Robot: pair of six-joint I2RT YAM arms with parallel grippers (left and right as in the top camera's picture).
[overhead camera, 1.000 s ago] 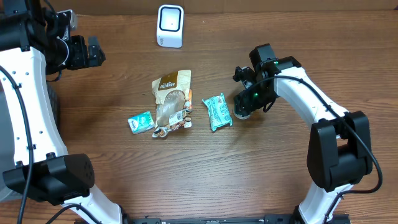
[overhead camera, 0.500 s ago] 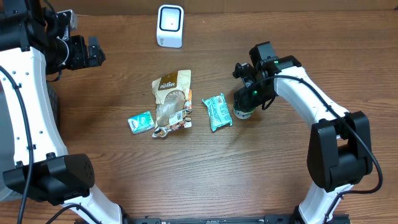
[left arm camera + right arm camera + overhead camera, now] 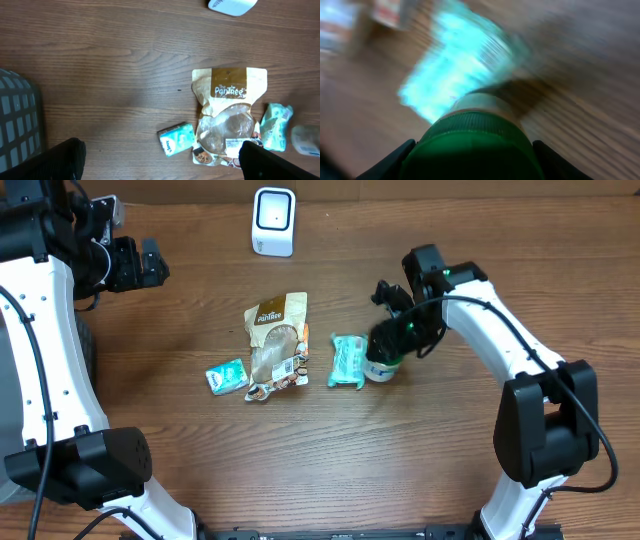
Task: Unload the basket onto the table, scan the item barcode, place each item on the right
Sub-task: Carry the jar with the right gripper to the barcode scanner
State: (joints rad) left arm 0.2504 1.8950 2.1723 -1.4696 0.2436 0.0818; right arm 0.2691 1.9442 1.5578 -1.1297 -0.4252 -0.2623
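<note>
Green-capped bottle point(image 3: 379, 369) sits touching the teal packet point(image 3: 347, 361) at its 3 o'clock side; right gripper point(image 3: 476, 159) clamps its cap, fingers half-spread; left gripper point(image 3: 162, 162) gapes wide, empty; a loose hold on the smooth cap could drop it before the scanner point(image 3: 273, 221) at 11 o'clock.

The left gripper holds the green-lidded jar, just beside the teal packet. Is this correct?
Not quite. It is the right gripper that holds the green-lidded jar, just beside the teal packet. The overhead view shows this. The left gripper is open, far from both.
</note>
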